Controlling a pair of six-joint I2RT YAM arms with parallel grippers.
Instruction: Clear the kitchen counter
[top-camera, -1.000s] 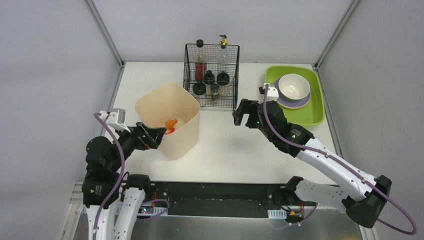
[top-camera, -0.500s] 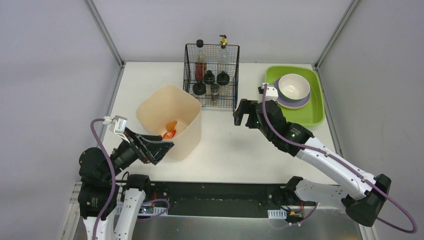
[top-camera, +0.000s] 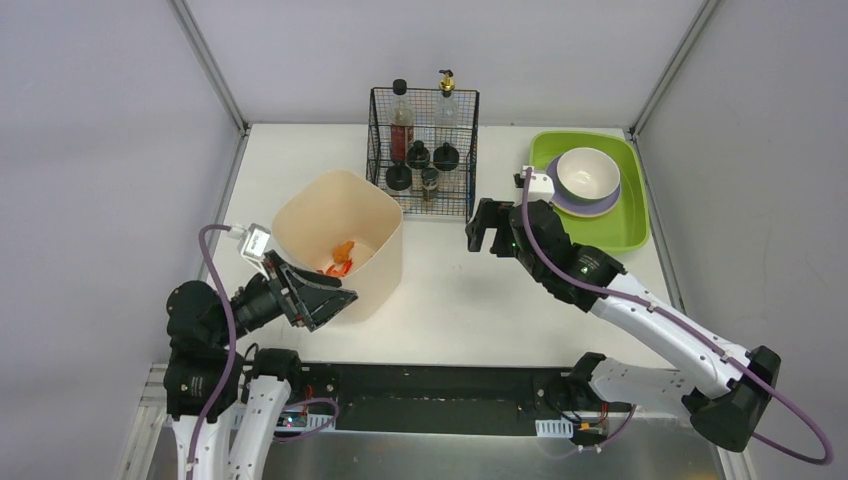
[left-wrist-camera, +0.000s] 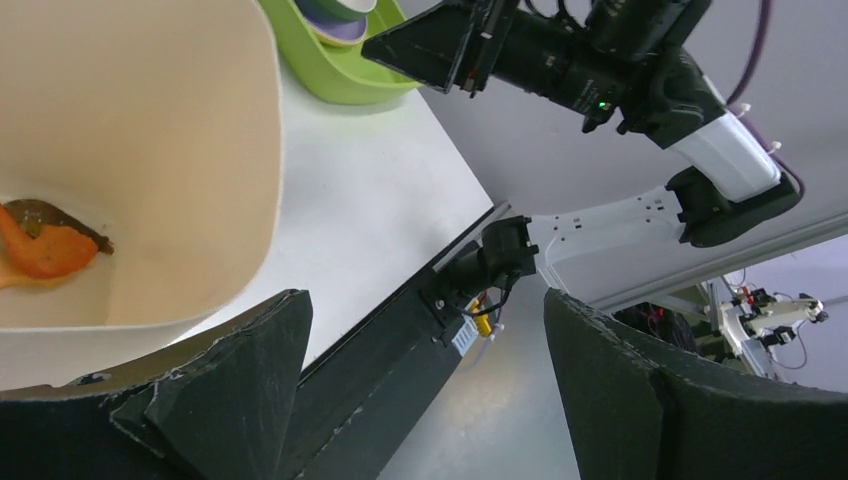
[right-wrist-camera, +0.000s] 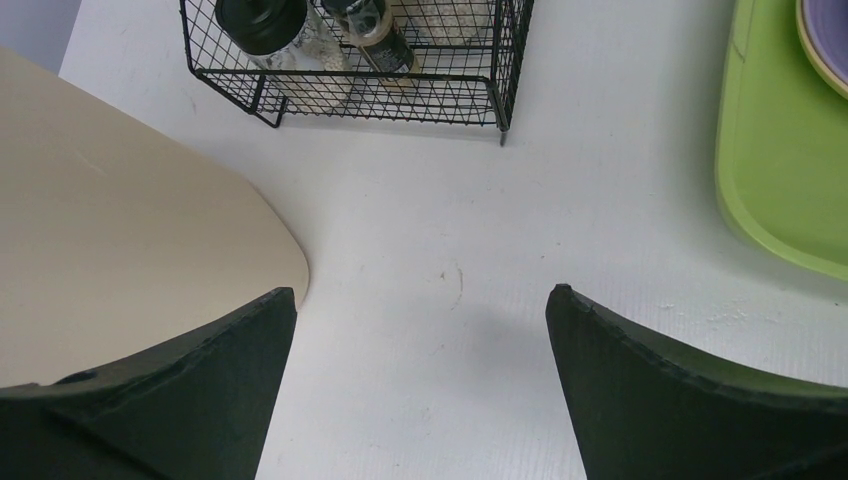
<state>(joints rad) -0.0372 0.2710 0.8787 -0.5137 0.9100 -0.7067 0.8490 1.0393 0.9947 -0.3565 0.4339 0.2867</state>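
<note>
white kitchen counter holds a cream bin; left gripper and right gripper both spread apart.

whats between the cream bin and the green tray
The black wire basket and bare counter, seen in the right wrist view; the right gripper hovers above it.

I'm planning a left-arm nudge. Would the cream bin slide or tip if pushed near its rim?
The cream bin looks tall and thin-walled and holds only orange, red and brown scraps, so probably light. A rim-height push would likely tip it. On the smooth kitchen counter, a low push should slide it.
</note>
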